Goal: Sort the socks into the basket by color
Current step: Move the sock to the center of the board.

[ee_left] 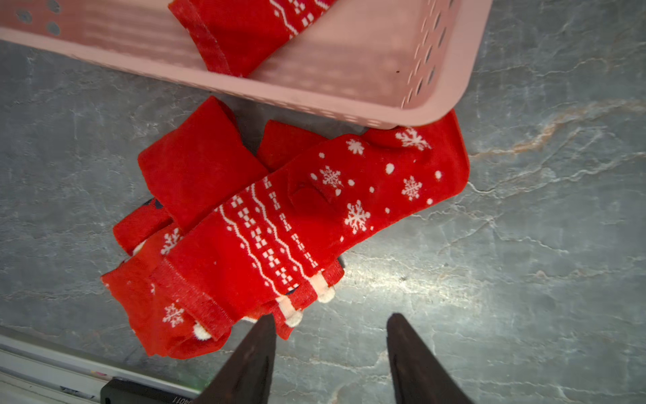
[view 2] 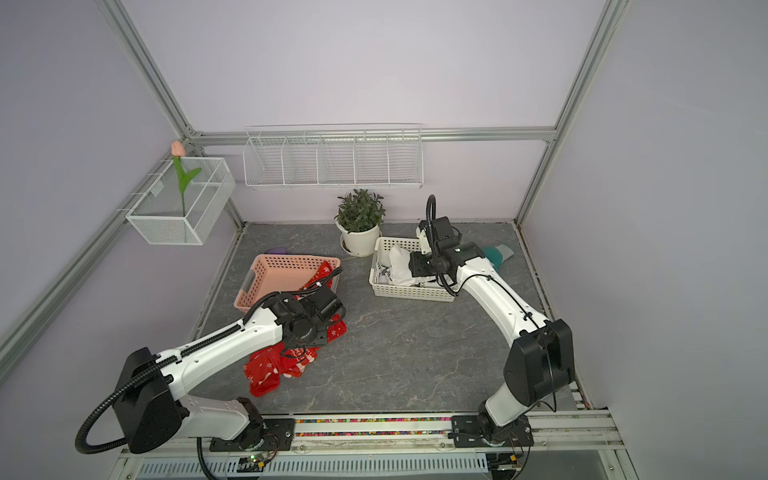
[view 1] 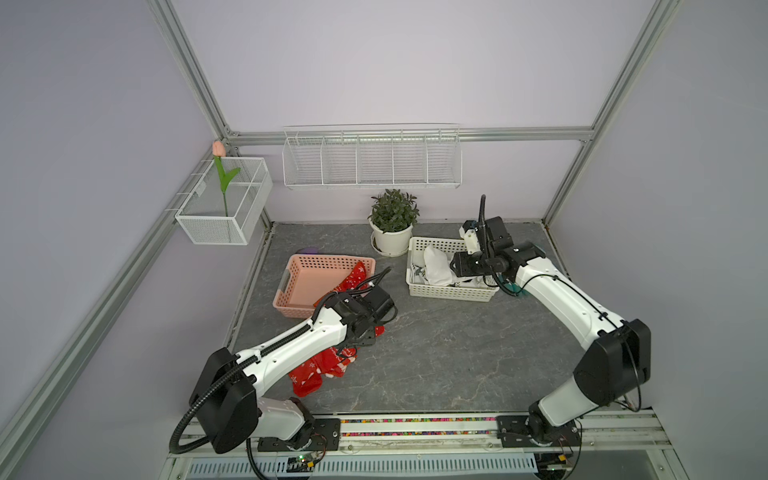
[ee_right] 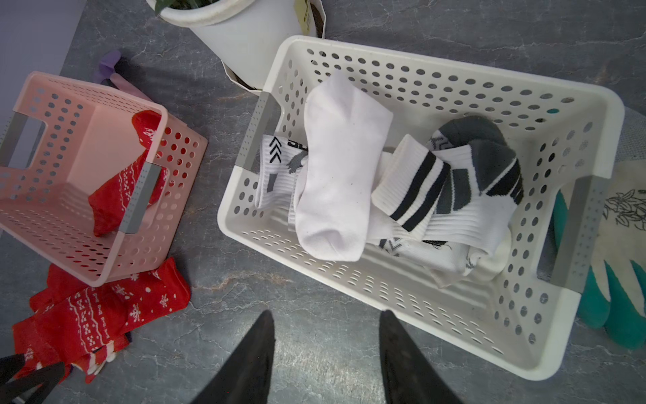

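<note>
The left gripper [ee_left: 332,316] stood with its jaws apart and nothing between them, pointing down at the grey table [ee_left: 524,245]. Both fingertips hung well above the table, clear of the red socks [ee_left: 279,217]. These snowflake-patterned socks lay in a crumpled, overlapping pile just ahead of the gripper and to one side of it. The pile's far end was tucked under a corner of the pink basket [ee_left: 349,101], which stood just beyond the pile. One more red sock [ee_left: 237,31] lay inside that basket, against its wall.

The right gripper [ee_right: 325,311] also had its jaws parted and held nothing. In both top views it hung raised over the white basket [ee_right: 419,297]; in its wrist view the tips framed bare table just short of the basket's near wall. Inside the basket, straight ahead of the gripper, lay the white socks [ee_right: 335,182]: a plain one draped over the others, and beside it some with black and grey stripes [ee_right: 416,189]. Past the basket's right end, touching its wall, lay a teal-and-white glove [ee_right: 622,245]. Beyond the basket stood a white plant pot [ee_right: 244,38].
</note>
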{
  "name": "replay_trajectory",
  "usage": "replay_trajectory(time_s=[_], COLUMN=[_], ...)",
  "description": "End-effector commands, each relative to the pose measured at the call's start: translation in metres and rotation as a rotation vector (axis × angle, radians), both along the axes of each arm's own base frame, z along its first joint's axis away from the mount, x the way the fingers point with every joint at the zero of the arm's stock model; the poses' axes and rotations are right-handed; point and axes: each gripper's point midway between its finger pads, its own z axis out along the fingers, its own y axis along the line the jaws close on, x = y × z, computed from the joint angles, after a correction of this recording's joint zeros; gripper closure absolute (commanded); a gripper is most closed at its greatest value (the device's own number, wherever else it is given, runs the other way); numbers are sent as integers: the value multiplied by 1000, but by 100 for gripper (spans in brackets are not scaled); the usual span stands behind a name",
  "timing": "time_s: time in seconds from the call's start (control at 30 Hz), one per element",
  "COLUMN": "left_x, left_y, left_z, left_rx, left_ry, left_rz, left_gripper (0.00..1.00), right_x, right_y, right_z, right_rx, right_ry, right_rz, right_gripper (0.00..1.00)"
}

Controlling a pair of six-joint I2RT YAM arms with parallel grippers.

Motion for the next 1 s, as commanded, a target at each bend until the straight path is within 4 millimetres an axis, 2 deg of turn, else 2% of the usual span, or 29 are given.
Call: replay_trajectory(time_s=[0.0, 0.1, 0.27, 0.63, 0.97], left_x=[13, 19, 24, 21, 21], left_y=[-12, -16, -10, 14, 22], left_z=[-12, -31, -50, -63, -83], left_rx=[-42, -41, -45, -14, 0], left_ry=[-39, -5, 31, 60, 102], left_rz=[53, 41, 52, 101, 129], left_gripper=[46, 46, 46, 46, 46], right_x=[-5, -6, -9, -9, -7], right_y=[0, 0, -4, -6, -5], right_z=[0, 1, 2, 1, -2], right_rx=[15, 14, -2, -7, -14], right_ry=[5, 6, 1, 7, 14], right_rz=[7, 4, 0, -5, -7], right_gripper=[49, 49, 49, 49, 48])
